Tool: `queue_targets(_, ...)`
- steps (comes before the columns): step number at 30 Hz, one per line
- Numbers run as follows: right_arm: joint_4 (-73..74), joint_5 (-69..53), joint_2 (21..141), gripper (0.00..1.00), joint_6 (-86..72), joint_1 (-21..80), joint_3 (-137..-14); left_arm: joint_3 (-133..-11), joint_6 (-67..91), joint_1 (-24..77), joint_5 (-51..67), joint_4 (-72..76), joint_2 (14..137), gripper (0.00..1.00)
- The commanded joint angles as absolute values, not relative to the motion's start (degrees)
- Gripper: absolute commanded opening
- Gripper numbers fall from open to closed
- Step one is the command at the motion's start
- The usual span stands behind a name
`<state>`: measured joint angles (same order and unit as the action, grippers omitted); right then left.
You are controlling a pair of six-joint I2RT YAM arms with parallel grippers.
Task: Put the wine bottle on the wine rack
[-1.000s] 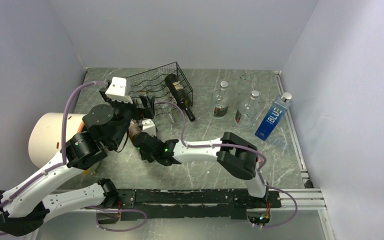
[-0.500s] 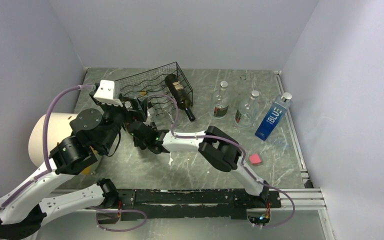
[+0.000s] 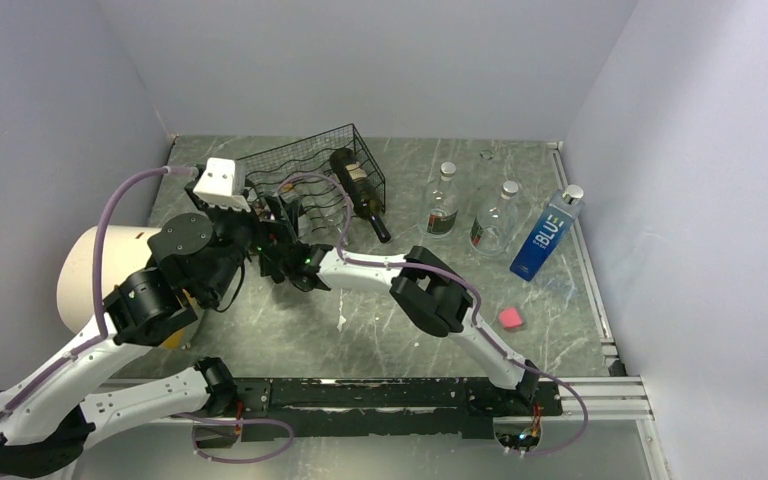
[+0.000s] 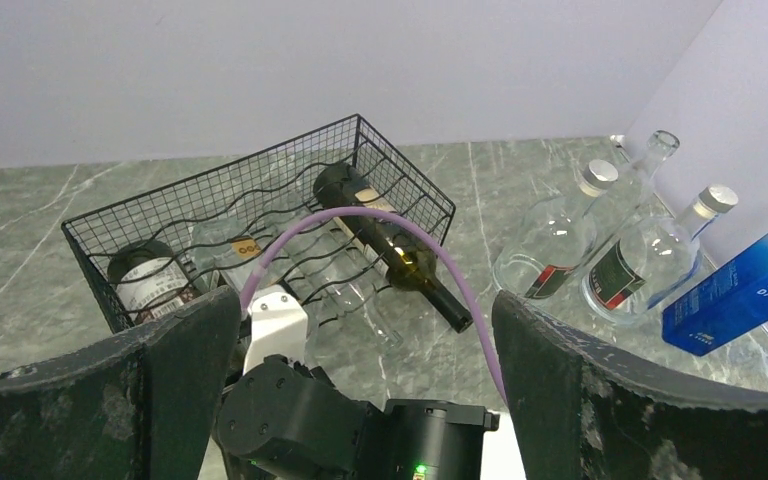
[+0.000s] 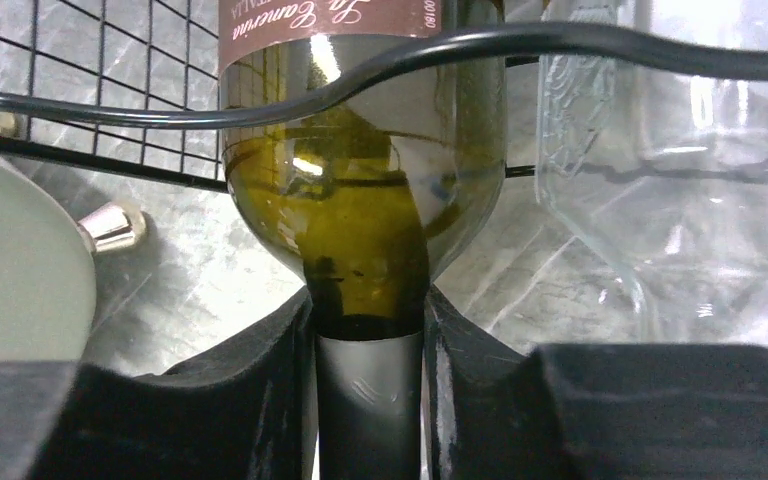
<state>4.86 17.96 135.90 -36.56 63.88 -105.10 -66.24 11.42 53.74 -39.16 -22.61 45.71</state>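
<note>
The wine bottle (image 5: 365, 200), olive glass with a brown label, lies neck-first toward me in the left end of the black wire wine rack (image 3: 310, 160). My right gripper (image 5: 368, 310) is opening around its foil-capped neck, a wavy rod of the wine rack (image 5: 110, 70) crossing over its shoulder. From the left wrist view, the wine bottle (image 4: 150, 285) shows at the left end of the wine rack (image 4: 210, 200). My left gripper (image 4: 365, 305) is open and empty, hovering above the right arm's wrist. In the top view, the right gripper (image 3: 282, 240) sits at the rack's near edge.
A second dark bottle (image 3: 358, 190) and a clear bottle (image 4: 345, 290) also lie in the rack. Three clear upright bottles (image 3: 442, 200) (image 3: 495, 218) and a blue box (image 3: 545, 235) stand at the right. A pink block (image 3: 509, 318) and a white cylinder (image 3: 85, 275) lie nearer.
The right arm has stretched up and left toward the rack with the bottle in its grip, uncovering the pink block. The left arm has drifted slightly, still open.
</note>
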Motion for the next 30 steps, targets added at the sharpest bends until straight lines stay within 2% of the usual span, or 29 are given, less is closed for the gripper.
queue_targets(1,-1.4,19.0,135.4,0.42,-35.7,63.7,-108.1,-68.3,12.0,53.6,-38.1,-23.3,45.6,0.99)
queue_targets(8,-0.2,17.8,137.3,0.48,-36.5,63.5,-110.3,-68.7,11.9,53.6,-37.9,-23.5,46.1,0.99)
queue_targets(18,-4.0,16.6,135.4,0.47,-37.2,62.7,-107.4,-69.6,12.0,53.6,-37.7,-24.1,46.5,0.99)
queue_targets(23,-5.2,17.1,131.4,0.64,-35.5,62.7,-104.5,-71.8,11.7,53.6,-36.5,-24.9,47.1,0.99)
queue_targets(26,-7.6,17.8,127.1,0.68,-35.2,62.7,-99.5,-72.9,11.6,53.7,-36.0,-24.9,47.2,0.99)
queue_targets(30,-11.1,17.9,120.4,0.68,-33.0,62.8,-91.4,-73.5,11.5,53.6,-33.9,-23.8,46.7,0.99)
